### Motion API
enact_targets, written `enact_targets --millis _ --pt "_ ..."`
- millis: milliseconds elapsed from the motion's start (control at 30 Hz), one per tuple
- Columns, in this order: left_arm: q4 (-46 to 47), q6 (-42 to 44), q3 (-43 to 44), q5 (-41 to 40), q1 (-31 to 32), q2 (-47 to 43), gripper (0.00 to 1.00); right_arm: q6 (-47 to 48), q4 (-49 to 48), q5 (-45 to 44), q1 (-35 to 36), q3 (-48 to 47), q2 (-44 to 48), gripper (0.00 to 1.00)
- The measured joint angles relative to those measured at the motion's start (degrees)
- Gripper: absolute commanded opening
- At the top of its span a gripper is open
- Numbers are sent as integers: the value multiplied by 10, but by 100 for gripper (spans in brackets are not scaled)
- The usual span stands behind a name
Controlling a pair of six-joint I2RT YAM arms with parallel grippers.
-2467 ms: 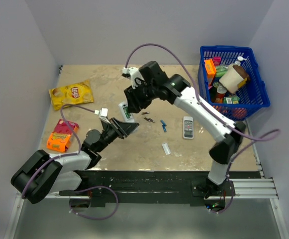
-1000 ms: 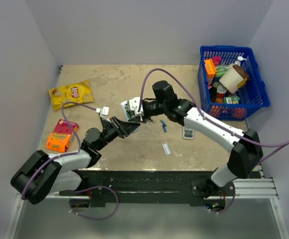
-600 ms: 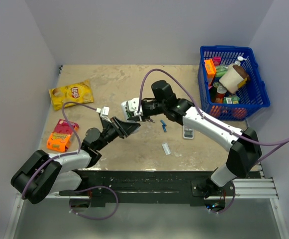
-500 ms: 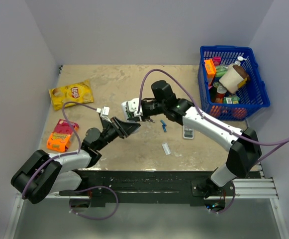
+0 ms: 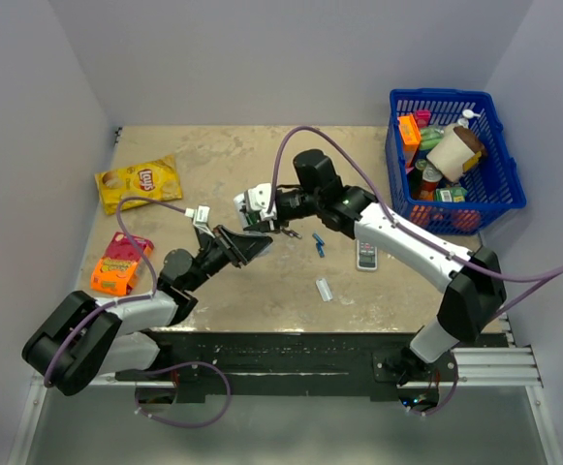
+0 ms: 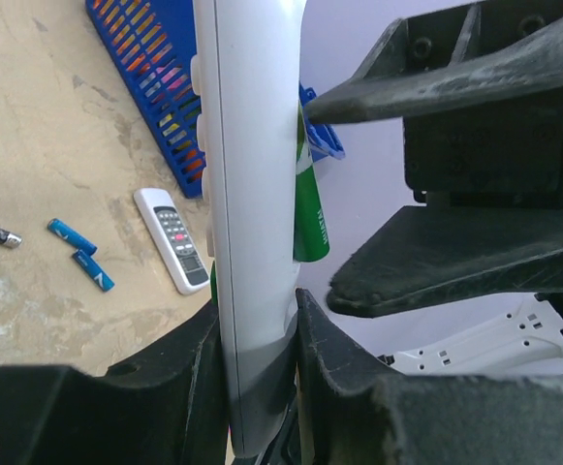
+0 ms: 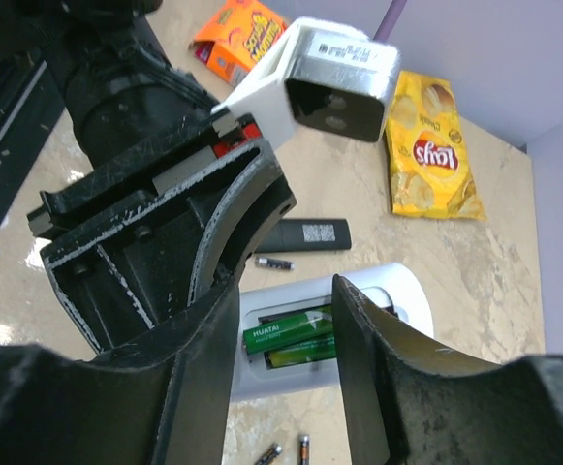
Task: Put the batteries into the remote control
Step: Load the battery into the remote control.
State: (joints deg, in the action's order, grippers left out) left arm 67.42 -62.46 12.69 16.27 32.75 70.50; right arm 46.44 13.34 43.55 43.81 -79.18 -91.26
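Note:
My left gripper [image 5: 252, 246] is shut on the lower end of the slim white remote control [image 5: 248, 209] and holds it up off the table, back side open. In the left wrist view the remote [image 6: 252, 194] stands between my fingers [image 6: 199, 358]. Two green batteries lie in its open compartment: one [image 7: 286, 329] sits raised and tilted, the other [image 7: 305, 355] is seated below it. The raised one sticks out at the remote's side [image 6: 310, 213]. My right gripper [image 7: 286, 291] is open, its jaws straddling the compartment and the batteries lengthwise.
On the table lie a black remote [image 7: 305, 234], dark cells [image 7: 273, 263], blue cells [image 5: 318, 244], a grey-white remote [image 5: 366, 248] and a small white cover piece [image 5: 325, 289]. A chips bag [image 5: 138, 181] and an orange box [image 5: 118, 263] are on the left, a full blue basket [image 5: 455, 160] at the back right.
My right gripper came down from above the remote to its open compartment, then shifted slightly up and left. My left gripper kept holding the remote almost still.

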Motion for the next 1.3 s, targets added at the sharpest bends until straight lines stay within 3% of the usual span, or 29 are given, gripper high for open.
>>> enact_targets --millis 333,833,1300 --pt "22 -1 0 5 -1 1 0 -14 4 45 -8 -25 11 47" --pt "38 -15 0 19 -5 9 0 33 91 56 -41 -24 25 33" --pt "45 -15 0 26 -5 12 0 35 88 60 -41 -12 25 17"
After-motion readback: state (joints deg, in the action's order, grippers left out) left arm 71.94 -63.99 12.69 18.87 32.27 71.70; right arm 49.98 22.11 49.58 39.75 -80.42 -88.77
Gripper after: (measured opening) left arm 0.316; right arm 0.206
